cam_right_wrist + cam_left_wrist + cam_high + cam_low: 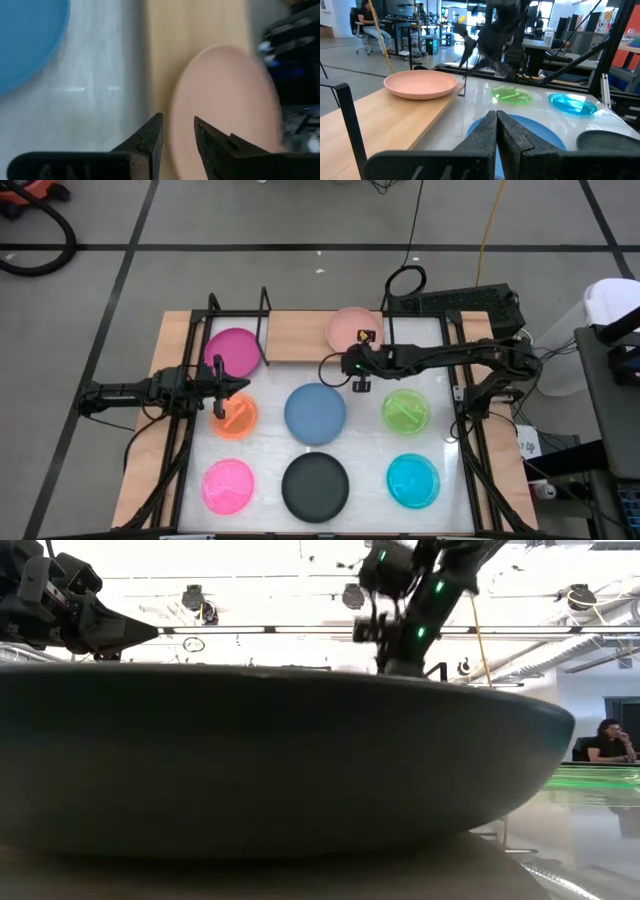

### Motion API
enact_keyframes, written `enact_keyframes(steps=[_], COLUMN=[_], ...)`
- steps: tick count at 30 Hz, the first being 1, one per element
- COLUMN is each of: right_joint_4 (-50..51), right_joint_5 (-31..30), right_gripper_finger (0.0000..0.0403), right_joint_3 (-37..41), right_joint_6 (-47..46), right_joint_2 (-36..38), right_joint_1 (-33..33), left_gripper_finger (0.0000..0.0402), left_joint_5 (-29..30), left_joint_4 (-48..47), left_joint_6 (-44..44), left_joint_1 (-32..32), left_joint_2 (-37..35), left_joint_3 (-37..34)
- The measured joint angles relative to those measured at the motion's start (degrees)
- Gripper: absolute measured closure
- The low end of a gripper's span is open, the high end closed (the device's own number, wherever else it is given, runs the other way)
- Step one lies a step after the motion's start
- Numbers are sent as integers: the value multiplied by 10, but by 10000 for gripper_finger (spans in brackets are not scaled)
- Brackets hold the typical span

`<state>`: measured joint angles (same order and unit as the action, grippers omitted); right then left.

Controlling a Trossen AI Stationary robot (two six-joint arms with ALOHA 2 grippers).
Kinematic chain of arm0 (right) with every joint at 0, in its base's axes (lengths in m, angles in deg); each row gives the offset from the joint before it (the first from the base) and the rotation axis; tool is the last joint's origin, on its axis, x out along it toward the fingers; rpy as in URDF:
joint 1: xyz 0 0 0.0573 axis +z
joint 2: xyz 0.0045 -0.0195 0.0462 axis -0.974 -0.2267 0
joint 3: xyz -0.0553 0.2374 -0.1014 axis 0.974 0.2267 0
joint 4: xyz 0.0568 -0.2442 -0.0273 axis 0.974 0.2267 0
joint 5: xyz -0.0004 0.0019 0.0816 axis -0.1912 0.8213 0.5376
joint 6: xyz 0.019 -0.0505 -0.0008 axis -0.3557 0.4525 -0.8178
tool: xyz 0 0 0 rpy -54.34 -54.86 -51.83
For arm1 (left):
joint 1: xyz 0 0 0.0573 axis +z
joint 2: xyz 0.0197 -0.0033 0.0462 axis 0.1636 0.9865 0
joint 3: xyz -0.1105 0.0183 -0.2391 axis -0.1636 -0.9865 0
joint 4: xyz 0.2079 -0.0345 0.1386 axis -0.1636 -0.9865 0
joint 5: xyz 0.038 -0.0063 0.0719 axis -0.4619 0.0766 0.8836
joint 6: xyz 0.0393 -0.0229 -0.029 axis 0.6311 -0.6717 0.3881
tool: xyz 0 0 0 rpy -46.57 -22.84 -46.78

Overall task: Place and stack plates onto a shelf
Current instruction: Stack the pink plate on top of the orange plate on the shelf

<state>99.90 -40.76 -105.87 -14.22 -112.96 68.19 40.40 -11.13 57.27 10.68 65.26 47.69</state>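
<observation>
The shelf (295, 335), a light wooden board between black wire uprights, lies along the table's far edge. A magenta plate (233, 352) rests flat on the table to its left and a pale pink plate (354, 328) (225, 105) on its right end. My right gripper (352, 366) (178, 125) is open and hangs just above the pale pink plate's near rim, touching nothing. My left gripper (235, 387) (496, 135) is shut and empty, level above the table's left side by the orange plate (235, 417).
Blue (315, 412), green (406, 410), hot pink (228, 485), black (315, 485) and cyan (413, 480) plates lie flat on the white table. The black plate (280, 760) fills the low view. Wire uprights (265, 310) stand on the shelf. People sit in the room behind.
</observation>
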Motion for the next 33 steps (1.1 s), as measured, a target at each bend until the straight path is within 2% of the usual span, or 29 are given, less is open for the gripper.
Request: enact_keyframes(steps=[7,11,14,16,18,22,26,30,33], right_joint_4=[5,-18,-60,-99,-141,-236,-356,-442,-454], right_joint_5=[7,101,179,199,204,176,175,175,171], right_gripper_finger=[314,314,314,314,314,314,314,314,314], right_joint_3=[0,22,69,108,151,235,310,348,350], right_joint_6=[-66,-110,-121,-129,-136,-153,-135,-109,-75], right_joint_2=[147,224,277,310,341,391,421,440,452], right_joint_1=[48,75,96,111,122,129,129,127,123], left_gripper_finger=[389,389,389,389,389,389,389,389,389], left_joint_5=[0,0,0,0,0,0,0,0,0], left_joint_4=[0,0,0,0,0,0,0,7,26], left_joint_6=[0,0,0,0,0,0,0,-11,-35], left_joint_1=[0,0,0,0,0,0,0,0,0], left_joint_2=[0,0,0,0,0,0,0,0,0], left_joint_3=[0,0,0,0,0,0,0,0,0])
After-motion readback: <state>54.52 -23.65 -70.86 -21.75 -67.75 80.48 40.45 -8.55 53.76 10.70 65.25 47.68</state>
